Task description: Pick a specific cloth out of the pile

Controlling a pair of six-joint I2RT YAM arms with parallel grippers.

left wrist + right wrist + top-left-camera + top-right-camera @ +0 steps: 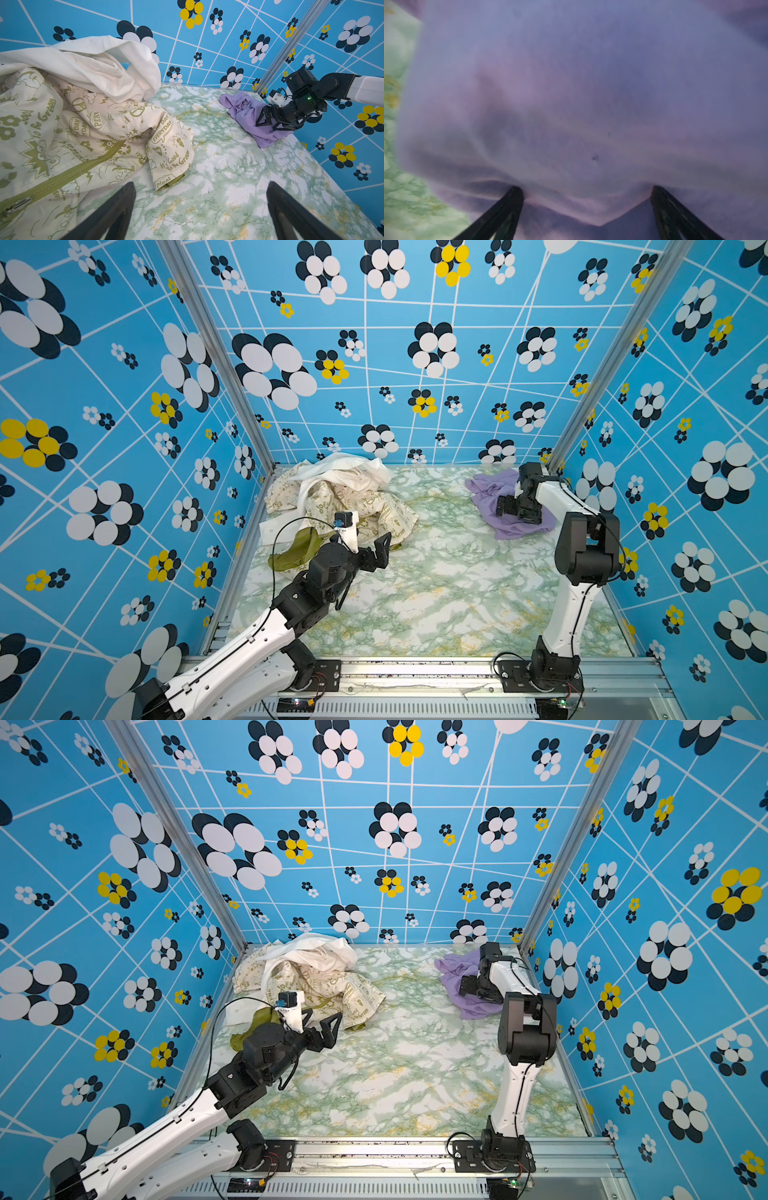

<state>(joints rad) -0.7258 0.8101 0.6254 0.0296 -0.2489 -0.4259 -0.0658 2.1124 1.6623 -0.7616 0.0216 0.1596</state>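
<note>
The lavender cloth (490, 489) (455, 969) (243, 108) lies crumpled at the table's back right, apart from the pile (345, 493) (311, 977). My right gripper (505, 508) (467, 986) (268, 125) (586, 188) points down onto it, open. Both its fingertips (516, 191) touch the fabric (571, 93), which bulges between them. The pile at the back left holds a white cloth (99, 68), a cream cloth with green print (93, 128) and an olive piece (297, 551). My left gripper (380, 553) (322, 1025) (200, 184) stands open and empty over bare table at the pile's front edge.
The green-marbled table (436, 593) is boxed in by blue flowered walls (415, 385) on three sides. A metal rail (415, 672) with both arm bases runs along the front. The lavender cloth lies close to the back right corner post (291, 52).
</note>
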